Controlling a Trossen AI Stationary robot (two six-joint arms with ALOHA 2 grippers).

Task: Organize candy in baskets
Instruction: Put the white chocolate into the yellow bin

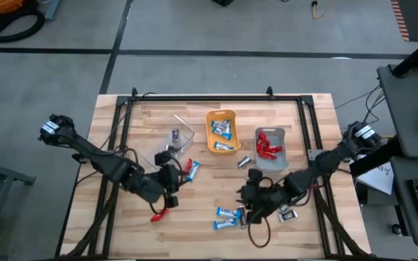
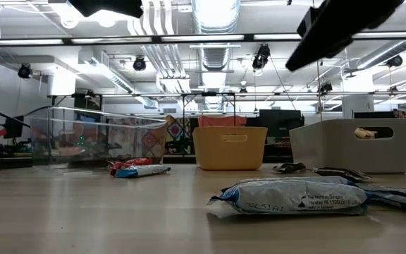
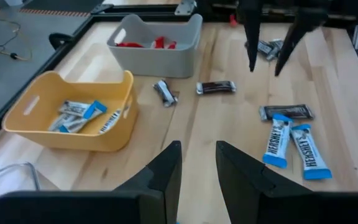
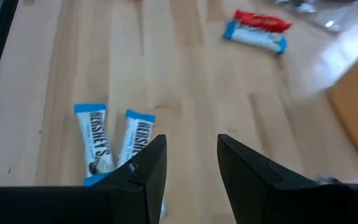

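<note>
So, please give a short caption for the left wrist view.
Left gripper, empty, faces orange basket, grey basket and loose candy.

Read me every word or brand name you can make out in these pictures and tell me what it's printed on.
"HERSHEY'S": on the two blue-and-white candy bars lying side by side on the table.
The blue-and-white candy bar closest in the low view has "The Hershey Company, Hershey, PA" in small print.
One of the candies in the orange basket reads "HERSHEY'S".

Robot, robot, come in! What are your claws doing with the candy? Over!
Left claw open, empty. Right claw open, empty, over two blue-and-white bars. Orange basket holds blue ones, grey basket red ones. Nothing blocking.
</note>
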